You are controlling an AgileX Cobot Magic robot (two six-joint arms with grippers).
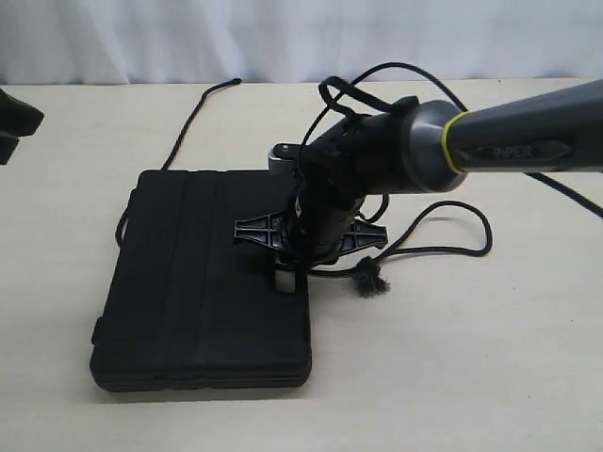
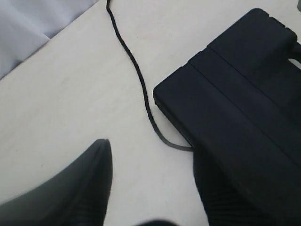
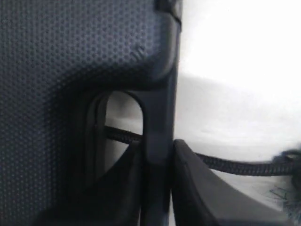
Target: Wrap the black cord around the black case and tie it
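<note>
The black case lies flat on the table, its handle slot on the right edge. My right gripper reaches down there; in the right wrist view its jaws press both sides of the case's handle bar. The black cord runs from the far table, under the case, and loops out on the right, ending in a frayed tuft. Through the slot the cord shows passing beneath the handle. My left gripper hangs open over bare table beside the case, near where the cord slips under it.
A white curtain closes off the back of the table. The right arm's own thin cables arc above its wrist. In the exterior view the left gripper sits at the far left edge.
</note>
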